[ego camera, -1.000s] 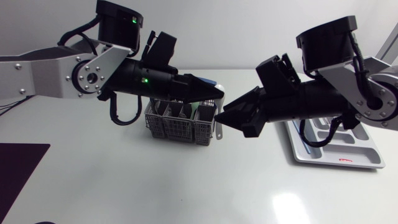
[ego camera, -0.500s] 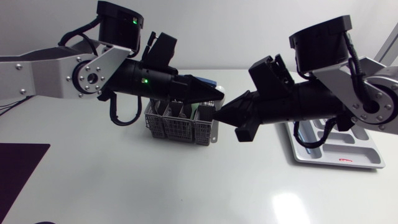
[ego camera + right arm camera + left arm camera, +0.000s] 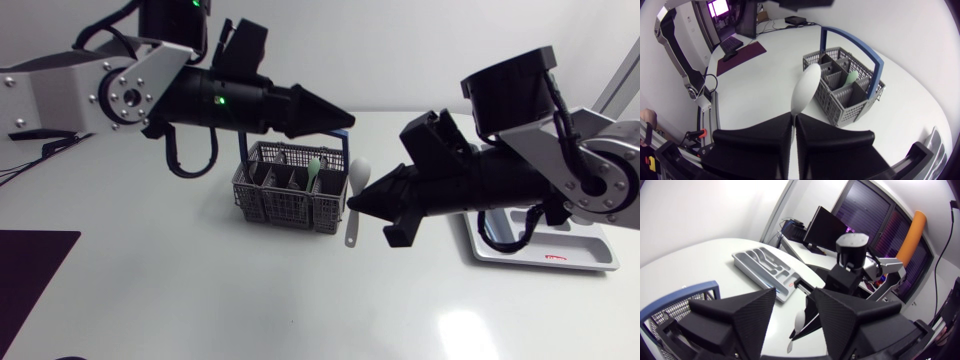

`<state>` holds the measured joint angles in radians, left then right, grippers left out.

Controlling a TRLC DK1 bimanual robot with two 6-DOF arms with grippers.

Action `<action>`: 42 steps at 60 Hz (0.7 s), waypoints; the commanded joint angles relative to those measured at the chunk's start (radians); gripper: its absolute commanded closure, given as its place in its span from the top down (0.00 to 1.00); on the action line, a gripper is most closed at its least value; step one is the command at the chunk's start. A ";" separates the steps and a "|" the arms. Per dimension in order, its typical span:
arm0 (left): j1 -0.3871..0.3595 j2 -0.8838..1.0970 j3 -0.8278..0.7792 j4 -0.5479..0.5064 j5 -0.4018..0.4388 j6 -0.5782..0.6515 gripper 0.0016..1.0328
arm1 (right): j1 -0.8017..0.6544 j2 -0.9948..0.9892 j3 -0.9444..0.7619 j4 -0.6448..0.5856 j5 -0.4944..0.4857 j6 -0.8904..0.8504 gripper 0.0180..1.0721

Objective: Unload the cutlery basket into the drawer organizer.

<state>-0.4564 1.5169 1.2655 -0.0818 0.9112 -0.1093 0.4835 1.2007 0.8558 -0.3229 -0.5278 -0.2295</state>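
The right gripper (image 3: pixel 357 201), clamped on a white spoon (image 3: pixel 361 172) just beside the cutlery basket (image 3: pixel 288 198), points away from the drawer organizer (image 3: pixel 566 251) behind it; the left gripper (image 3: pixel 344 121), fingers apart, hovers over the basket.

Head view: bright, even light from above. Broad glare patch on bench (image 3: pixel 200 300) at right arm's side. Faint soft shadow under basket (image 3: pixel 290 205). Focus sharp throughout.
Wrist views: strong fisheye bowing toward edges. White spoon (image 3: pixel 806 90) nearly washed out, little surface detail. Left hand (image 3: pixel 794 292) close to lens, matte black, surface detail lost.
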 commanded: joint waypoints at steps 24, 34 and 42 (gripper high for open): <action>0.150 -0.038 0.149 -0.366 -0.129 0.350 0.68 | -0.520 -0.132 -0.189 -0.145 -0.018 -0.387 0.06; 0.176 -0.049 0.104 -0.424 -0.230 0.476 0.68 | -0.729 -0.116 -0.204 -0.153 -0.011 -0.550 0.06; 0.186 -0.063 0.054 -0.429 -0.293 0.527 0.68 | -0.890 -0.078 -0.195 -0.123 0.005 -0.676 0.06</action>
<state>-0.2810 1.4849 1.3697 -0.4973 0.6399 0.3561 -0.3271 1.0882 0.6785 -0.4633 -0.5312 -0.7971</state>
